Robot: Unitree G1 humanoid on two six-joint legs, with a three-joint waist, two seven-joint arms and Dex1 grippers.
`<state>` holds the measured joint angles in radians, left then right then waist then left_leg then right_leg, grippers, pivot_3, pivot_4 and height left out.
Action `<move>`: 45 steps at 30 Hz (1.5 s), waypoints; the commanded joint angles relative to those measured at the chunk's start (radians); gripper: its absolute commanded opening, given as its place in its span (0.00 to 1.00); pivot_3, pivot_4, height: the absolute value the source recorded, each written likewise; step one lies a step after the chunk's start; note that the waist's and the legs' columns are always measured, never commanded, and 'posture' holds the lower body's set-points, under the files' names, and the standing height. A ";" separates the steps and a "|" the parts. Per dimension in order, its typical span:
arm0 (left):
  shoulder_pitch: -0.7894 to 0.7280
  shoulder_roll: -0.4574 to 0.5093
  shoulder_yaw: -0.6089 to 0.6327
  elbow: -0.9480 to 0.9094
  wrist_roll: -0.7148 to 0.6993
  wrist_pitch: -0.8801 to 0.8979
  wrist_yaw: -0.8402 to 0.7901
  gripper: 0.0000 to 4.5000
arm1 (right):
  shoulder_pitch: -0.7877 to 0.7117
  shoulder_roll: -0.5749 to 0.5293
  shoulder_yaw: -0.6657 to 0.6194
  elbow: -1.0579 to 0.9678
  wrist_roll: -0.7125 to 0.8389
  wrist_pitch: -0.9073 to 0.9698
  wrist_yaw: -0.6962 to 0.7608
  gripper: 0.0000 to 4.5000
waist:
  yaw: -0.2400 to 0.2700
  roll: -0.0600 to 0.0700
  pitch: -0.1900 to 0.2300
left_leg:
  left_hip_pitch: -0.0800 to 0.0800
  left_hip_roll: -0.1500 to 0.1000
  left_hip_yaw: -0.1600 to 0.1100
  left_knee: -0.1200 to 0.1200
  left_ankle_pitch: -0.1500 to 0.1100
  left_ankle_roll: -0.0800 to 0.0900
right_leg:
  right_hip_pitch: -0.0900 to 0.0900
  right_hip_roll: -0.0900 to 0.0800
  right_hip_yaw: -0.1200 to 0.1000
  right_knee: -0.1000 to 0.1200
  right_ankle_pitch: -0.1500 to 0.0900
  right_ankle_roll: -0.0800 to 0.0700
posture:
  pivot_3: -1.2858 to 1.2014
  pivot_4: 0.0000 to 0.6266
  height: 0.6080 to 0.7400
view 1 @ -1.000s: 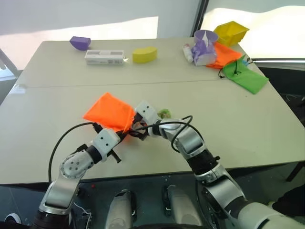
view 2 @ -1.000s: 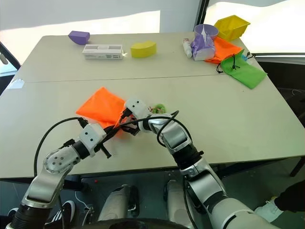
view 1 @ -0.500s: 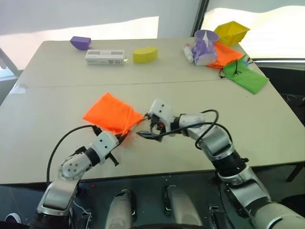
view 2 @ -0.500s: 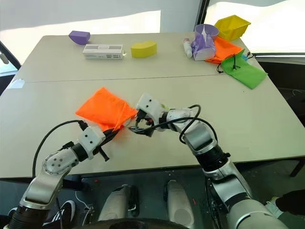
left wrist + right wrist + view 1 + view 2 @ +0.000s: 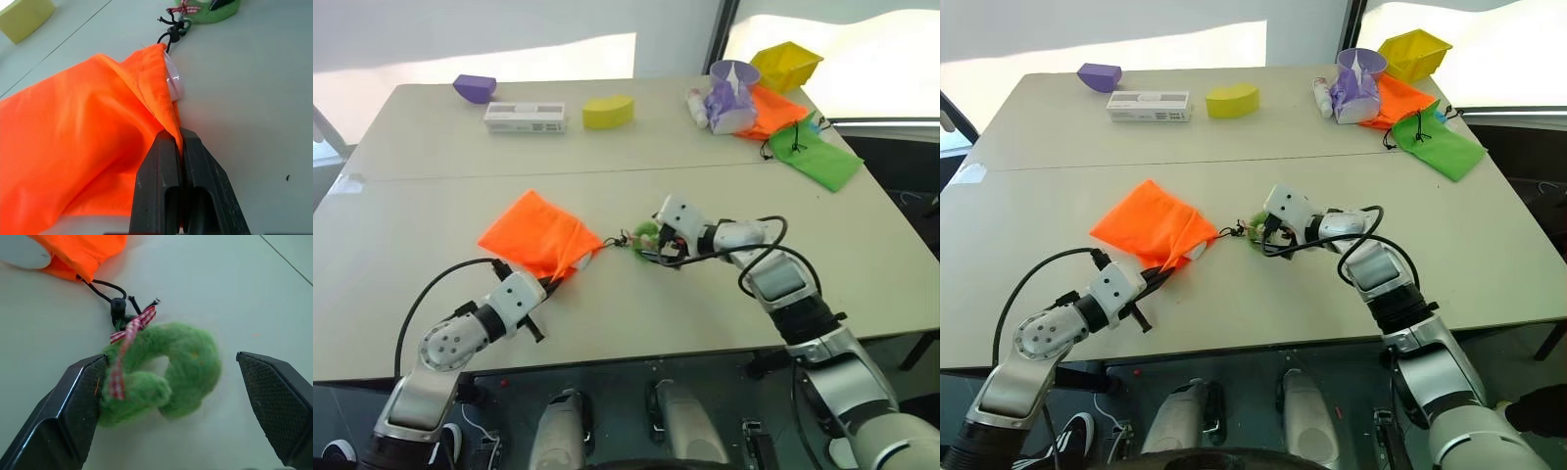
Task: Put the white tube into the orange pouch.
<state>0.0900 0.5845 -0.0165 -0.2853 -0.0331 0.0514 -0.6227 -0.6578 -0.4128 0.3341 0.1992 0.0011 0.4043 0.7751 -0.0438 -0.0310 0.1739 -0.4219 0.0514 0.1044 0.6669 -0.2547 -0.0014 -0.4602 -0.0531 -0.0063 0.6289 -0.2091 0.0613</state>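
Orange pouch (image 5: pixel 533 235) lay flat on the table (image 5: pixel 431 284), left of frame centre in the head views. Left gripper (image 5: pixel 178 147) had its two black fingers pressed together, pinching the pouch's hem at the mouth edge, lower left of centre. White tube (image 5: pixel 172 81) sat in the pouch mouth: only its rounded white end stuck out past the orange hem, rest hidden by fabric. Black cord (image 5: pixel 100 290) ran from the mouth to the green fuzzy ball (image 5: pixel 166 372), which lay on the table just right of the pouch, a small red-checked ribbon tied on it. Right gripper (image 5: pixel 171 396) was spread wide, one finger on each side of the ball; one finger looked to be touching the fuzz, the other apart from it.

Back edge of the table, upper part of frame: purple block (image 5: pixel 476 87), long white box (image 5: pixel 524 117), yellow block (image 5: pixel 608 111). Upper right: purple cup (image 5: pixel 734 74), yellow bin (image 5: pixel 787 65), green pouch (image 5: pixel 818 157).
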 commanded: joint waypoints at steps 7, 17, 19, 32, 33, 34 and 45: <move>-0.003 0.007 0.021 -0.018 -0.007 -0.022 -0.005 0.00 | -0.018 0.023 -0.022 0.037 0.019 0.038 0.047 0.78 | 0.001 0.000 0.000 | 0.000 0.000 0.001 0.000 0.000 0.000 | 0.001 -0.003 0.000 0.000 0.000 0.000 | 0.52 0.24 1.00; 0.019 0.036 0.071 0.013 -0.030 -0.049 -0.027 0.00 | 0.109 -0.025 -0.116 -0.220 0.148 0.188 0.087 0.01 | 0.003 0.000 0.000 | 0.000 0.000 0.000 0.000 0.000 0.000 | 0.000 -0.004 0.000 0.000 0.000 0.000 | 0.52 0.24 1.00; 0.022 0.042 0.079 0.021 -0.036 -0.056 -0.034 0.00 | 0.131 -0.039 -0.124 -0.260 0.159 0.213 0.084 0.01 | 0.003 0.000 0.000 | 0.000 0.000 0.000 0.000 0.000 0.000 | 0.000 -0.005 0.000 0.000 0.000 0.000 | 0.52 0.24 1.00; 0.004 0.117 0.136 0.146 -0.096 -0.102 -0.135 0.00 | 0.308 -0.123 -0.147 -0.546 0.250 0.337 0.060 0.01 | 0.002 0.000 0.000 | 0.000 0.000 0.000 -0.001 0.000 -0.001 | -0.001 -0.007 0.000 -0.001 0.000 0.000 | 0.52 0.24 1.00; 0.003 0.118 0.138 0.151 -0.101 -0.101 -0.139 0.00 | 0.312 -0.127 -0.150 -0.558 0.261 0.342 0.063 0.01 | 0.002 0.000 0.000 | 0.000 0.000 0.000 -0.001 0.000 -0.001 | -0.001 -0.007 -0.001 -0.001 0.000 0.000 | 0.52 0.24 1.00; -0.002 0.116 0.142 0.152 -0.105 -0.100 -0.136 0.00 | 0.322 -0.142 -0.160 -0.583 0.293 0.357 0.090 0.01 | 0.002 0.000 0.000 | -0.001 0.000 0.000 -0.001 0.000 -0.001 | -0.001 -0.007 -0.001 -0.002 0.000 0.000 | 0.52 0.24 1.00; 0.023 0.033 0.091 0.007 -0.215 0.024 -0.143 0.00 | 0.325 -0.257 -0.266 -0.624 0.492 0.390 0.222 0.01 | 0.006 0.000 0.000 | -0.004 -0.001 0.000 -0.001 0.000 0.000 | 0.000 -0.008 -0.002 -0.009 0.000 0.000 | 0.52 0.24 1.00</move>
<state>0.1069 0.6208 0.0848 -0.2219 -0.2215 0.0544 -0.7635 -0.3137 -0.6687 0.1039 -0.4013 0.4439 0.7986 0.9799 -0.0375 -0.0308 0.1741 -0.4257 0.0508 0.1047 0.6654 -0.2551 -0.0016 -0.4596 -0.0606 -0.0079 0.6199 -0.2092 0.0613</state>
